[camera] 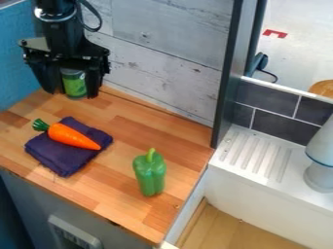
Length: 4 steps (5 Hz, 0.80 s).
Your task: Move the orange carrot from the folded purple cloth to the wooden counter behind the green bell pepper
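Note:
The black gripper (75,92) hangs at the upper left, over the back left part of the wooden counter. A green can (75,84) with a grey top is upright at the gripper, its sides partly hidden by it; I cannot tell whether it is held or whether its base touches the counter. In front of them, an orange toy carrot (73,136) with a dark green top lies across a folded dark purple cloth (62,158). A green toy bell pepper (150,176) stands upright to the right of the cloth.
The wooden counter (120,129) meets a pale plank wall (162,63) at the back. A dark upright post (228,73) rises at its back right corner. Farther right are a white ridged drainboard (257,155) and a white lamp-like object (322,172) on it.

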Available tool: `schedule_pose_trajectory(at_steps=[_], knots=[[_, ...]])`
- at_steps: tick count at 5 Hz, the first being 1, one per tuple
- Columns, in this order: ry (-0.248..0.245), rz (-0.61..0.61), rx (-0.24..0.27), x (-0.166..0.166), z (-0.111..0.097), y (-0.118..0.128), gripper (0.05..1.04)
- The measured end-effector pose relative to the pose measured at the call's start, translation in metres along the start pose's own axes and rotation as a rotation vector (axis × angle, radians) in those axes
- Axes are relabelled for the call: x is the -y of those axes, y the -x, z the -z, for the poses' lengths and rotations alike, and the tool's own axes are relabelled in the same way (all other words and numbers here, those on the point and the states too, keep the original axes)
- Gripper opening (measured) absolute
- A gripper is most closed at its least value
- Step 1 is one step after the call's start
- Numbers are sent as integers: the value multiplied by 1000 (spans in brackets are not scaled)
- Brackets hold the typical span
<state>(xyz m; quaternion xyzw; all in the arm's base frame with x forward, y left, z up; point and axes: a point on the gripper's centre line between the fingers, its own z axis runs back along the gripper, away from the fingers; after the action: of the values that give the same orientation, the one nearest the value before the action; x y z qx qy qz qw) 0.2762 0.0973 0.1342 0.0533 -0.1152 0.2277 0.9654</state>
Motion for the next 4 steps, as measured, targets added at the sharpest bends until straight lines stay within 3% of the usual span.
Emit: schedule_pose_trajectory(at_steps=[1, 2, 3, 4], knots=[[-4, 2, -32, 0, 8, 3, 1010], [-19, -10, -106, -3, 29, -7, 1010], [-14, -282, -27, -22, 41, -13, 1010], [-24, -529, 11, -37, 51, -21, 1010]])
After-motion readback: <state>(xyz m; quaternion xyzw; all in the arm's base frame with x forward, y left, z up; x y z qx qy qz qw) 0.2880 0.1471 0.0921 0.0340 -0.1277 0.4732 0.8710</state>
